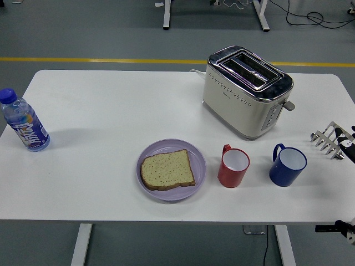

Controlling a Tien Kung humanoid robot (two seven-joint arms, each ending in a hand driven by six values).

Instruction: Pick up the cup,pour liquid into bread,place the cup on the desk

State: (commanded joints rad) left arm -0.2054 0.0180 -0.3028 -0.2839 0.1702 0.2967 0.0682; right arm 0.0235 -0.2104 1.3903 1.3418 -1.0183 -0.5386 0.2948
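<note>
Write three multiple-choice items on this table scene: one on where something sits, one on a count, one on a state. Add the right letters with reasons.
1. Where does the bread lie?
A. In the toaster
B. On the purple plate
C. Bare on the table

2. How many cups stand on the table?
A. One
B. Two
C. Three

3. In what state are the toaster's slots?
A. Empty
B. Holding one slice
C. Holding two slices

Answers:
1. B: the slice rests flat on the purple plate, left of the red cup.
2. B: only the red cup and the blue cup stand there, side by side and upright.
3. A: both slots on top of the toaster show dark, with no bread in them.
</note>
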